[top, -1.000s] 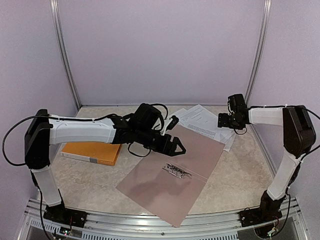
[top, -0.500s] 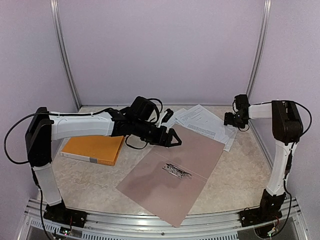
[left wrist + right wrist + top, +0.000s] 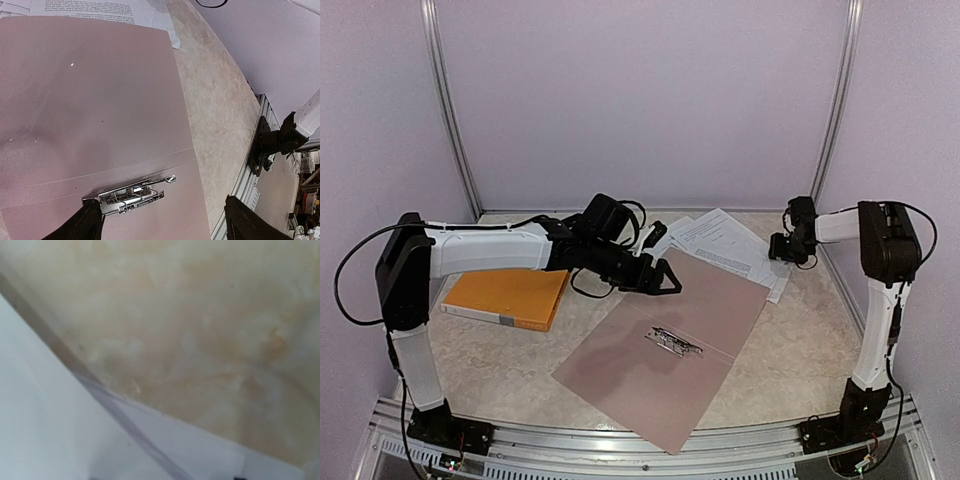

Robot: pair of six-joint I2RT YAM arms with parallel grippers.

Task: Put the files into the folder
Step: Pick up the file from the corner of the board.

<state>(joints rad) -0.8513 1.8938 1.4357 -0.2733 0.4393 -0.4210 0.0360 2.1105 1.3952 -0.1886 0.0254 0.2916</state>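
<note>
Left pincer (image 3: 667, 286) (image 3: 164, 202): jaws apart, nothing between them, poised well above the folder (image 3: 660, 350) (image 3: 95, 100), near its far-left edge; the left wrist view shows both dark fingers (image 3: 85, 225) flanking the metal clip (image 3: 675, 342) (image 3: 130, 194). Purpose, as judged: to be ready to steady the folder or reach the clip while sheets are brought across. Right pincer (image 3: 780, 246): low down at the far right of the desk (image 3: 790, 350), just beside the files; whether its jaws are apart or together cannot be told, since it is small in the top view and its own camera shows only bare desk surface and the foot of the wall (image 3: 45, 405). Folder: pale mauve, opened flat and lying aslant at the middle of the desk, spine and clip upward, both inner leaves bare, so placed to receive sheets. Files (image 3: 720, 240) (image 3: 90, 7): white printed sheets, loosely fanned, lying on the desk at the folder's far-right edge, touching it and seemingly tucked a little beneath that edge; none yet inside. Orange binder (image 3: 505, 298): flat at the left, under the left arm, well apart from the files. Task standing, as judged: early; the files need gripping at a free corner, and thin loose sheets may slide or separate.
</note>
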